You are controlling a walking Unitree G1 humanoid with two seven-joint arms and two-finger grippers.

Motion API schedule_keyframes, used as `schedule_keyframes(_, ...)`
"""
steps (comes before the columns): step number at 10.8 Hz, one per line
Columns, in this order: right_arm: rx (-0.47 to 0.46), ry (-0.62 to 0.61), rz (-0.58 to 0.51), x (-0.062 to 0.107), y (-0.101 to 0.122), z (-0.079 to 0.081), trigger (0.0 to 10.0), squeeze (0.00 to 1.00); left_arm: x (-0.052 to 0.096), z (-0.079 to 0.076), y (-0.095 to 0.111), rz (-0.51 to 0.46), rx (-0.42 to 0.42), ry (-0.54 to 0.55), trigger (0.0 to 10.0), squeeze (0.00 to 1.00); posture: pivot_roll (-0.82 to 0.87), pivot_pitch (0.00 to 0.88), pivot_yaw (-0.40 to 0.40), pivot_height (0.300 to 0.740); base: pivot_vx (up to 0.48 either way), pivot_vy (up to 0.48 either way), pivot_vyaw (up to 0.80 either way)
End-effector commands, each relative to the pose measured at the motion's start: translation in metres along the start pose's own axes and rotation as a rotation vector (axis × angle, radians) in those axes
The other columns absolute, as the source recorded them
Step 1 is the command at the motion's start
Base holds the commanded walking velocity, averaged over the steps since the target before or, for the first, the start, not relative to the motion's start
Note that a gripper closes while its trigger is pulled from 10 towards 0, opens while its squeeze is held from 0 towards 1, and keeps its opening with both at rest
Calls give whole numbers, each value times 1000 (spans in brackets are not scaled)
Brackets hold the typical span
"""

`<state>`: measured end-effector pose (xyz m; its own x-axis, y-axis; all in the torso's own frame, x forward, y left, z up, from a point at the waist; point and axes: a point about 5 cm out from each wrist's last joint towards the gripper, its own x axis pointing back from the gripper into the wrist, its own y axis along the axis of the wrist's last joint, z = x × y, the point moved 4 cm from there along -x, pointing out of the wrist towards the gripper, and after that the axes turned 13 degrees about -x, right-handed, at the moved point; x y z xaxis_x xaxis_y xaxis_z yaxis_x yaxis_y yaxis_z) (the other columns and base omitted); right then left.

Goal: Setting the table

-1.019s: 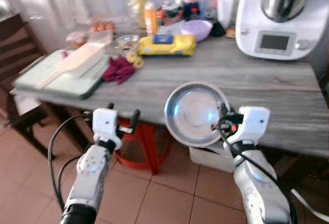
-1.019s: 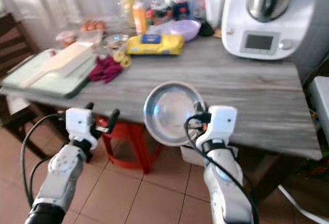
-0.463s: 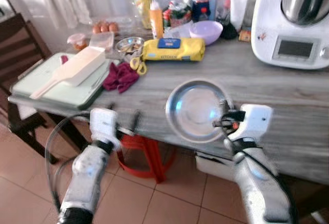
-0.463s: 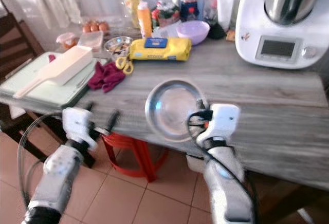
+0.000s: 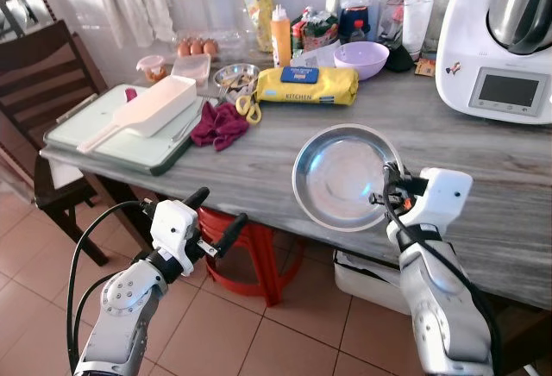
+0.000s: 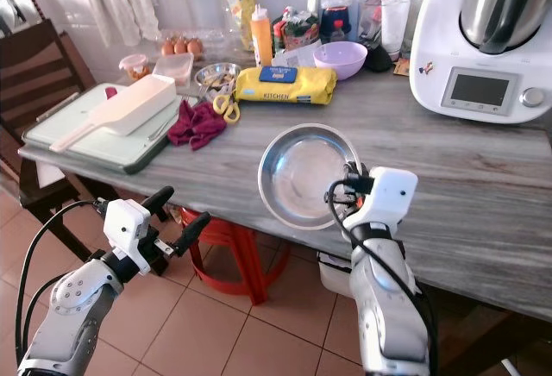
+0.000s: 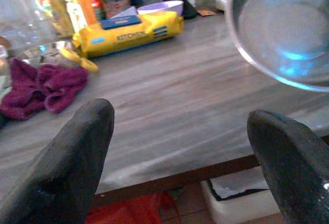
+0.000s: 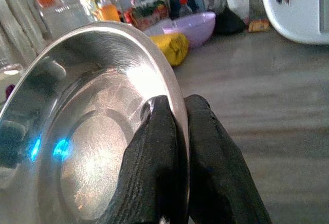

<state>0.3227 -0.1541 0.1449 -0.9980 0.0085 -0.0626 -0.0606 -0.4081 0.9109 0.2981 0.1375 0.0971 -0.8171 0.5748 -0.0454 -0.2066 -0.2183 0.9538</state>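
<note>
A round steel plate [image 5: 341, 178] is held tilted over the front edge of the grey wooden table [image 5: 483, 156]. My right gripper [image 5: 388, 193] is shut on the steel plate's rim, one finger [image 8: 157, 157] inside the plate [image 8: 87, 131] and one behind. My left gripper [image 5: 216, 216] is open, in front of the table's edge, left of the plate. In the left wrist view the black fingers [image 7: 72, 157] stand wide apart with nothing between them, and the steel plate [image 7: 282, 34] hangs beyond them.
On the table are a green tray [image 5: 112, 143] with a cream scoop [image 5: 142, 113], a maroon cloth [image 5: 220, 124], a yellow wipes pack [image 5: 306, 85], a purple bowl [image 5: 360, 59], bottles and jars at the back, and a white kitchen machine [image 5: 504, 44]. A dark chair [image 5: 43, 74] stands left; a red stool [image 5: 259, 247] is under the table.
The camera has moved closer and the picture has sharpened. My right gripper keeps the plate almost where it was. My left gripper has turned slightly, still open.
</note>
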Motion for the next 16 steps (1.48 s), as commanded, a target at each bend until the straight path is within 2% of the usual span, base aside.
schedule_keyframes(1,-39,-13,13,-6,0,2,10000,0,1,-1,4,-5,-13,-25,10000,0,-110,53,112,740,0,0,0)
schedule_keyframes(2,-57,-24,23,-8,0,0,10000,0,1,-2,4,-7,-12,-27,10000,0,-109,53,113,740,0,0,0)
schedule_keyframes(4,-9,-47,45,-14,1,-4,10000,0,0,-5,6,-14,-9,-35,10000,0,-106,54,113,740,0,0,0)
schedule_keyframes(6,87,-124,94,-24,-5,-9,10000,0,0,-7,8,-22,-8,-58,10000,0,-104,58,115,740,0,0,0)
schedule_keyframes(7,50,-96,93,-26,-6,-6,10000,0,1,-10,7,-20,-6,-66,10000,0,-103,59,114,740,0,0,0)
schedule_keyframes(8,71,27,61,-29,-1,6,10000,0,1,-14,7,-19,-4,-74,10000,0,-103,60,114,740,0,0,0)
schedule_keyframes(9,11,-7,74,-31,-2,3,10000,0,1,-14,7,-17,-1,-75,10000,0,-101,59,114,740,0,0,0)
schedule_keyframes(10,23,-19,84,-34,-3,3,10000,0,1,-14,6,-14,-2,-77,10000,0,-99,59,116,740,0,0,0)
schedule_keyframes(13,-80,-11,121,-42,-15,9,10000,0,0,-16,5,-9,-2,-93,10000,0,-99,60,119,740,0,0,0)
schedule_keyframes(15,-117,-39,138,-48,-20,8,10000,0,0,-19,5,-11,6,-101,10000,0,-97,64,117,740,0,0,0)
schedule_keyframes(16,-97,-60,146,-50,-23,7,10000,0,0,-19,5,-12,7,-102,10000,0,-95,64,115,740,0,0,0)
